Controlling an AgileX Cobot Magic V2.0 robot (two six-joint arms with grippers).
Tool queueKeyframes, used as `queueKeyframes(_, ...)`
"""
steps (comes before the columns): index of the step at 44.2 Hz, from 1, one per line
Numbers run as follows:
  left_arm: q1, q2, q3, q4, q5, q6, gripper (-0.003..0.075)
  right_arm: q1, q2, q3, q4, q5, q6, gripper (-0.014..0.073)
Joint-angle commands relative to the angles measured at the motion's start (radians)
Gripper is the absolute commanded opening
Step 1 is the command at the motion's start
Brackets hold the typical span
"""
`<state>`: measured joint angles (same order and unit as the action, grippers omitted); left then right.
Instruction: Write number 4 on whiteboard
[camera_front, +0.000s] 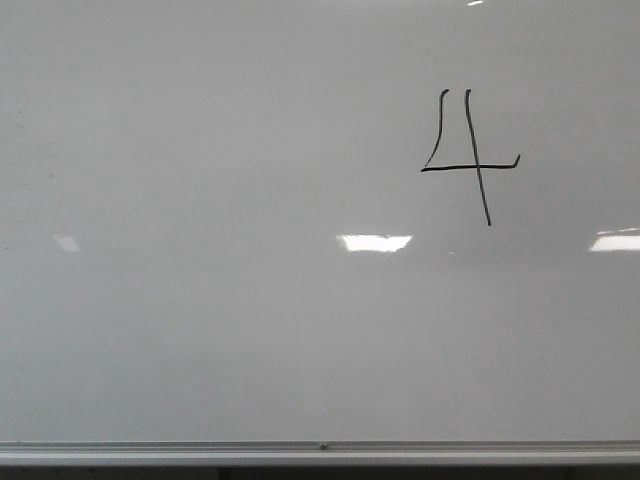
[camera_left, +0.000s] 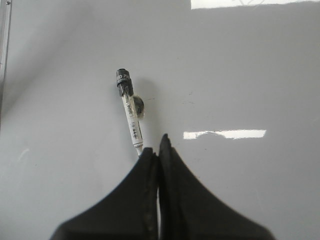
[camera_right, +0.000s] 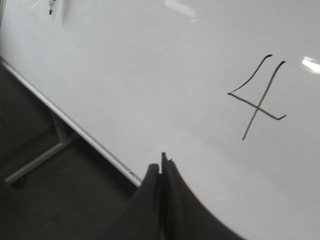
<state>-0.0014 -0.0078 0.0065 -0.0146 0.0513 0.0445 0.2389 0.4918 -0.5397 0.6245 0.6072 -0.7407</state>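
On the upper right of the whiteboard (camera_front: 200, 330), seen in the front view, stands the number 4 (camera_front: 468, 160): an open-top figure in thin black line, with a slanted left stroke, a horizontal bar and a long vertical stroke crossing it. Bright rectangular reflections lie below it on the glossy surface, and the silver edge rail (camera_front: 320, 452) runs along the board's lower border. Neither arm appears in this view. The left gripper (camera_left: 159, 150), in its wrist view, has its jaws pressed together; a marker (camera_left: 130, 112) with a black cap lies on the board just beyond the fingertips, and contact cannot be told. The right gripper (camera_right: 163, 162) likewise has its jaws pressed together, holding nothing, near the board's edge, with the figure well apart from it.
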Motion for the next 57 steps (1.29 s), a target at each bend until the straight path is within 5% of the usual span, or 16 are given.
queueKeyframes(1, -0.009, -0.015, 0.006, -0.009, -0.071, -0.011, -0.0020, -0.003, -0.045, 0.039, -0.027, -0.182, 0.000, -0.0118)
queueKeyframes(12, -0.009, -0.015, 0.006, -0.009, -0.071, -0.011, -0.0020, -0.009, -0.278, 0.368, -0.155, -0.502, 0.187, -0.0118)
queueKeyframes(24, -0.009, -0.015, 0.006, -0.009, -0.071, -0.011, -0.0020, -0.154, -0.425, 0.544, -0.395, -0.498, 0.558, -0.0118)
queueKeyframes(34, -0.009, -0.015, 0.006, -0.009, -0.071, -0.011, -0.0020, -0.262, -0.522, 0.552, -0.479, -0.366, 0.586, -0.0118)
queueKeyframes(57, -0.009, -0.014, 0.006, -0.009, -0.071, -0.011, -0.0020, -0.264, -0.521, 0.552, -0.528, -0.373, 0.676, -0.0118)
